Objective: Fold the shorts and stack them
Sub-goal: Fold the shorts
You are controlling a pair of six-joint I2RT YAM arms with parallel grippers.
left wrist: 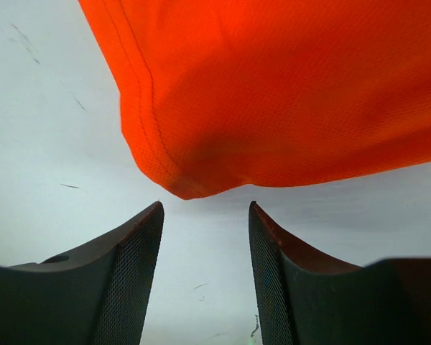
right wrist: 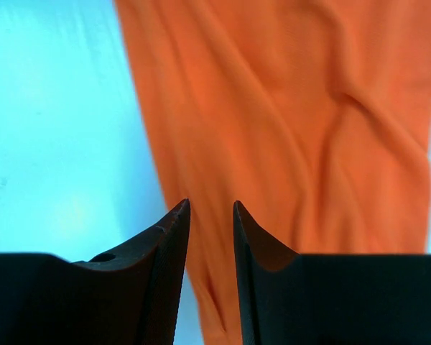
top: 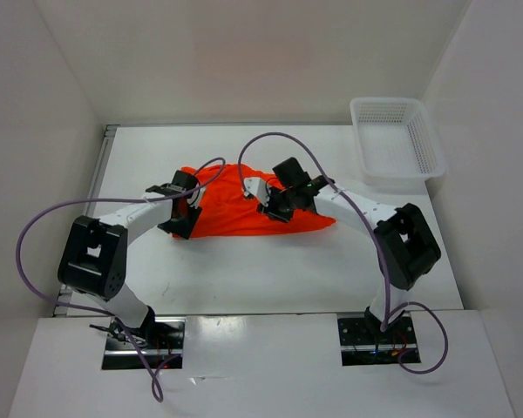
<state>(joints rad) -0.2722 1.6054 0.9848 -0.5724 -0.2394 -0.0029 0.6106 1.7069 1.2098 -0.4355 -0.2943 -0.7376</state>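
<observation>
The bright orange-red shorts (top: 244,213) lie spread and wrinkled on the white table, in the middle. My left gripper (top: 190,209) is at their left edge. In the left wrist view it (left wrist: 206,208) is open and empty, and a hemmed corner of the shorts (left wrist: 287,93) lies just beyond its fingertips, not between them. My right gripper (top: 270,209) hovers over the right-centre part of the shorts. In the right wrist view it (right wrist: 211,206) has a narrow gap between its jaws with nothing held, and the creased cloth (right wrist: 287,129) lies below it.
A white plastic basket (top: 397,139) stands at the back right of the table. White walls enclose the table at the back and both sides. Purple cables loop above both arms.
</observation>
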